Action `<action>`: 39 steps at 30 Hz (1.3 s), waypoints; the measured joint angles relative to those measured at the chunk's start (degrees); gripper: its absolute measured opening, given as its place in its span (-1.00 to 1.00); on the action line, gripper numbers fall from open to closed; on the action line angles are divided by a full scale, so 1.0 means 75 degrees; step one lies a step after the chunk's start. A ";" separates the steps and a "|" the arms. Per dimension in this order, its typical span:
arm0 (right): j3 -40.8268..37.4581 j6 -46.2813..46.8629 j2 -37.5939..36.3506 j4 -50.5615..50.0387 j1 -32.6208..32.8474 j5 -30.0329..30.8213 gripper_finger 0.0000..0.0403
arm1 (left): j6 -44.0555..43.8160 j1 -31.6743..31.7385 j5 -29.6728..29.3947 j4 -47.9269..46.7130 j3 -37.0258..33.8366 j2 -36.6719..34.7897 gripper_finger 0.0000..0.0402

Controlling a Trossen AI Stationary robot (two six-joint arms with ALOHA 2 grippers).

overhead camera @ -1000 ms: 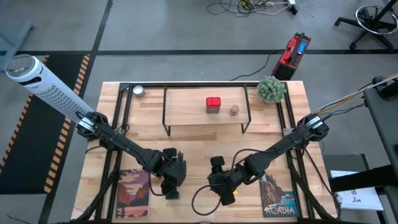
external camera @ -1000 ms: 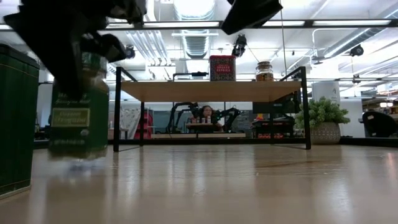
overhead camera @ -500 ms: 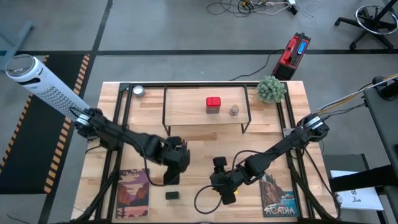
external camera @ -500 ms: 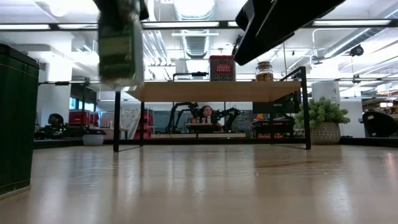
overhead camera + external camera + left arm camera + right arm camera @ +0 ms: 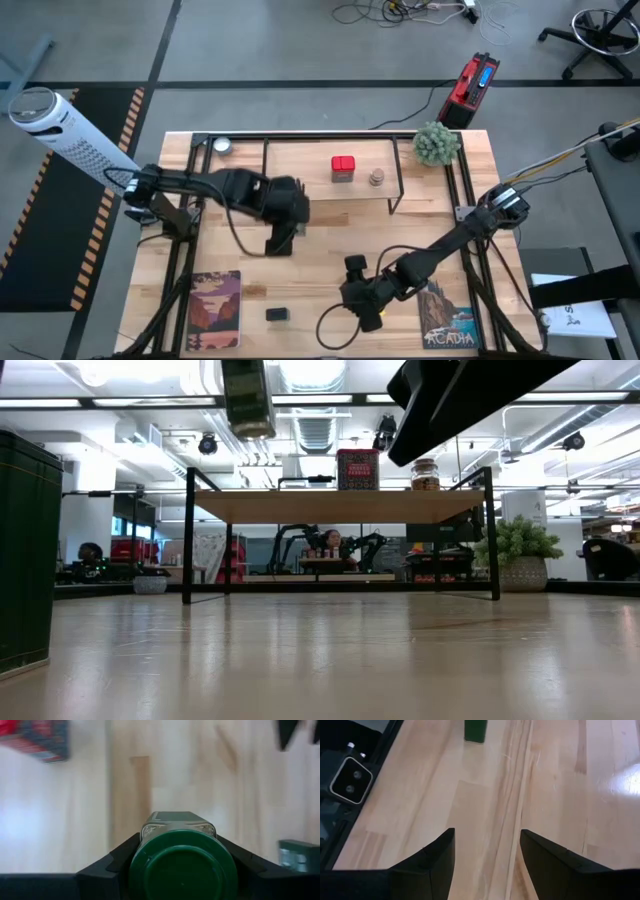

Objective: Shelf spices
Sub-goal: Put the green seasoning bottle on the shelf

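The left gripper (image 5: 285, 215) hangs above the table (image 5: 330, 260) just in front of the shelf (image 5: 300, 172), its fingers (image 5: 117, 857) clamped on the green-capped bottle (image 5: 181, 865), which is held high in the air in the low view. A dark grey square jar (image 5: 277, 315) stands near the table's front edge beside a postcard (image 5: 214, 310). On the shelf board sit the red square tin (image 5: 343, 168) and the tiny round beige jar (image 5: 377, 178), close together. At right, the right gripper (image 5: 352, 270) hovers low over the table front, fingers (image 5: 547, 857) spread and holding nothing.
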 joint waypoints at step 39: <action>-0.0180 -0.0420 0.0000 0.0439 0.0027 0.0003 -0.01 | 0.3764 0.5047 0.2143 -0.0073 0.0001 0.0758 -0.05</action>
